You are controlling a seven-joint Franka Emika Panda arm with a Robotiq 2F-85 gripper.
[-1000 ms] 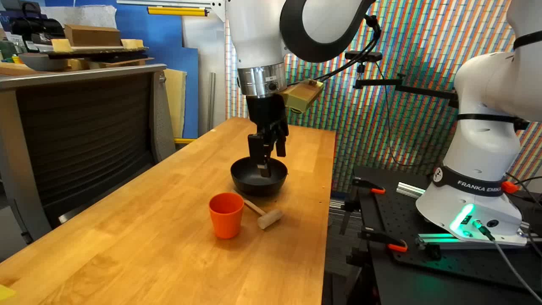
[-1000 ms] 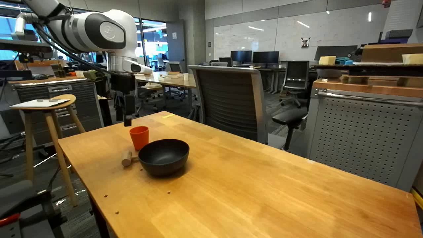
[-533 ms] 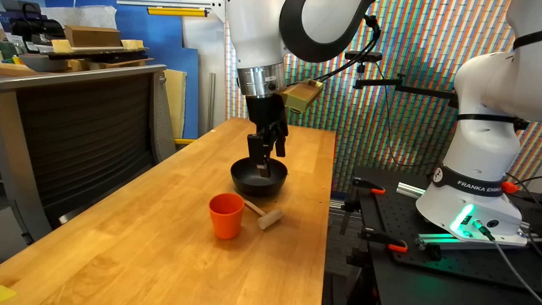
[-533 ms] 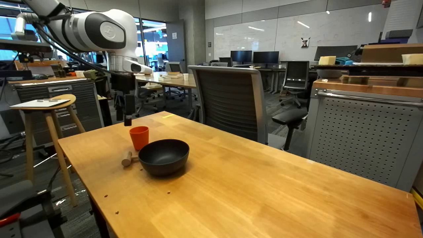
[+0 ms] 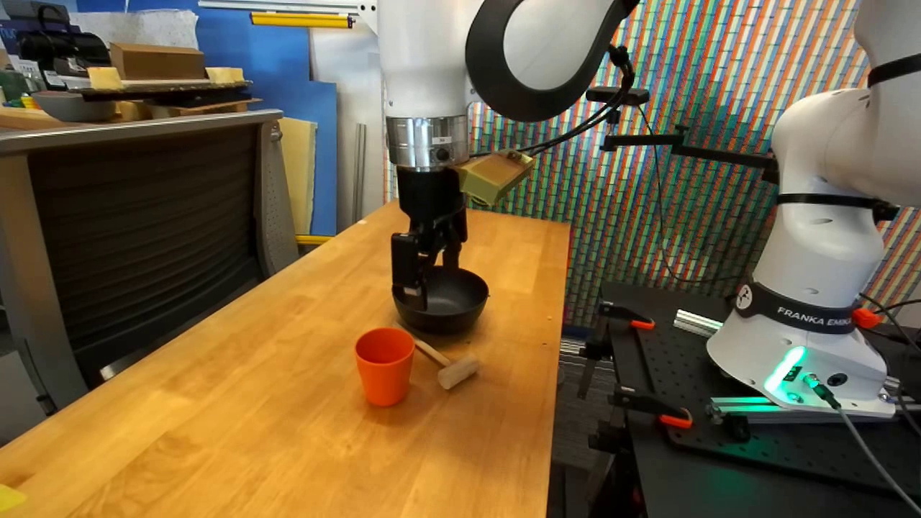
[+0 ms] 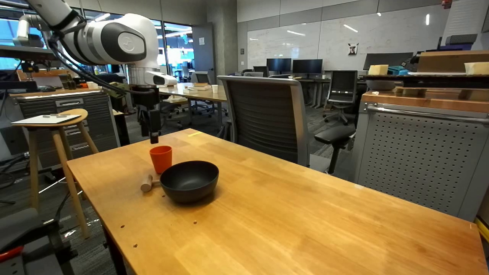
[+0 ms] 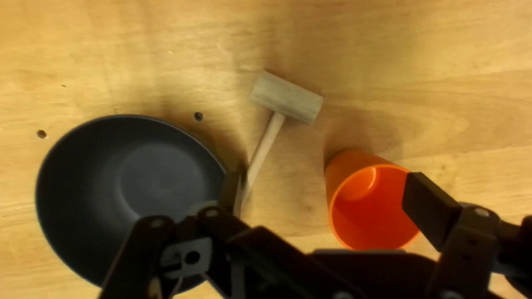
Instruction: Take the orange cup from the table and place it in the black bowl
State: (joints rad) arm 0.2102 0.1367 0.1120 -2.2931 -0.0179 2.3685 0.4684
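Hovering above table (image 7: 457, 50), gripper (image 7: 329, 197) with 2 fingers (image 7: 430, 207) apart, orange cup (image 7: 368, 207) standing lower, near black bowl (image 7: 95, 182)

Wrist view looks down, v. close; both ext. views (farther off) share table (image 6: 275, 206).

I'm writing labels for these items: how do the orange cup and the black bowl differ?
The orange cup is narrower across the top than the black bowl. The cup's sides are fairly straight and tapered, while the bowl's curve outward. The cup is bright orange, the bowl black. Both are round and stand open side up on the table.
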